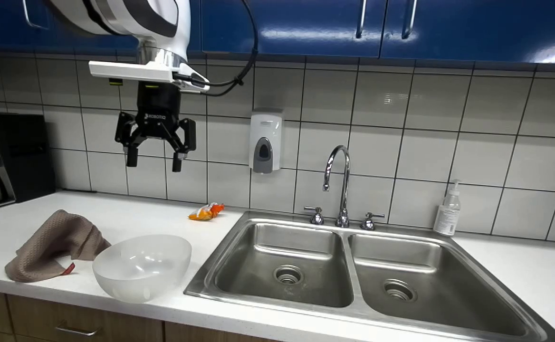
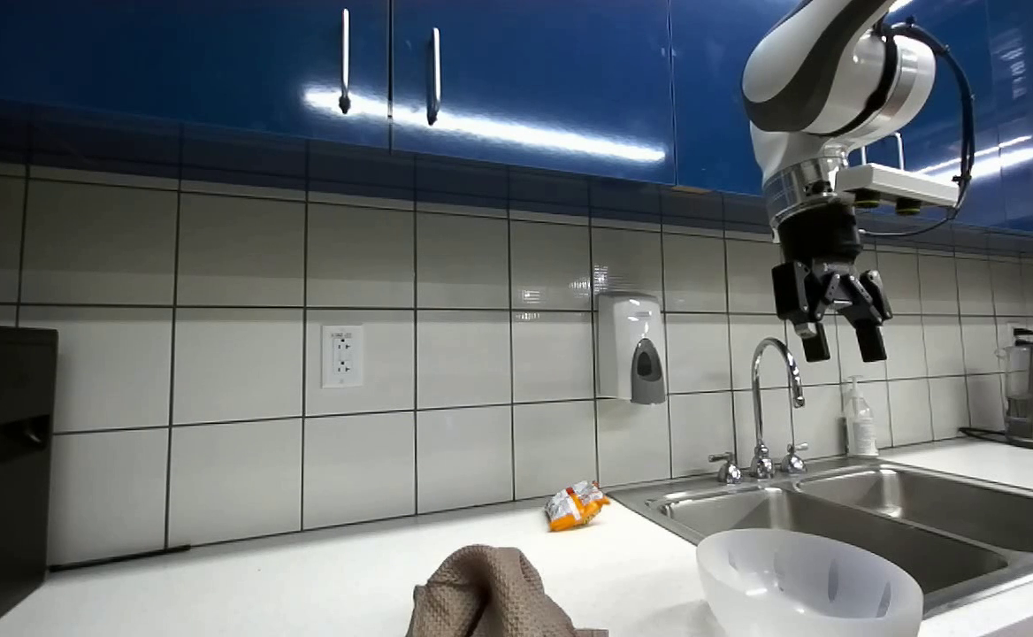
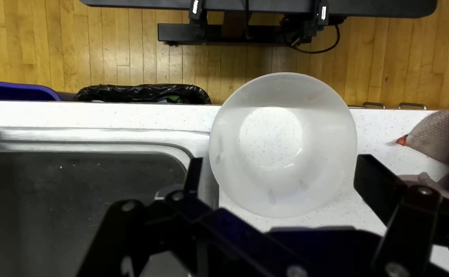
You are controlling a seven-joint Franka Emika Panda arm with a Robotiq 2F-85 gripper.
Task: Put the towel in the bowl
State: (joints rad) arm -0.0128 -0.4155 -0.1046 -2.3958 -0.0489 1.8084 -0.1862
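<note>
On the white counter point(image 1: 130, 217), the towel point(image 1: 49, 240) lies left of the bowl point(image 1: 135, 285); your gripper point(image 1: 154, 166) hangs above, wide and empty — carry the towel too low and it could tip the bowl.

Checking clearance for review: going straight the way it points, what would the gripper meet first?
Likely the bowl, which looks to lie beneath the downward gripper; exact depth alignment is unclear.

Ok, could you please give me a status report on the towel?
Jaws open, empty. Brown textured towel bunched beside the frosted bowl. Orange packet near the sink, likely not in the way.
</note>
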